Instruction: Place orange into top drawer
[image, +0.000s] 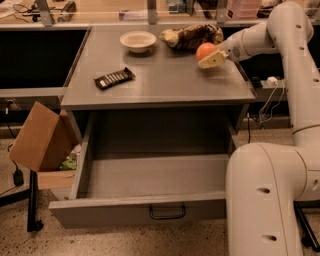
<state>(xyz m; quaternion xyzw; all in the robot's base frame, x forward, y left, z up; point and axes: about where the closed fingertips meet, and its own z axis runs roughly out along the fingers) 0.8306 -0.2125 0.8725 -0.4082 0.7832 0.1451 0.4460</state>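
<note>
Orange (205, 51) is near the rear right corner of the tabletop (165, 82), just in front of the brown-and-cream snack bag (192, 36). The gripper (212, 58) reaches in over the right edge, and its cream fingers (214, 60) are closing around the fruit. It seems to be still resting on the surface, though that is hard to judge from this angle. A white bowl (138, 41) stands near the rear edge, left of the bag. A dark wrapped bar (114, 78) lies toward the left edge. Below the front edge, the top drawer (140, 214) is pulled fully out. A cardboard box (37, 137) leans beside its left side.
</note>
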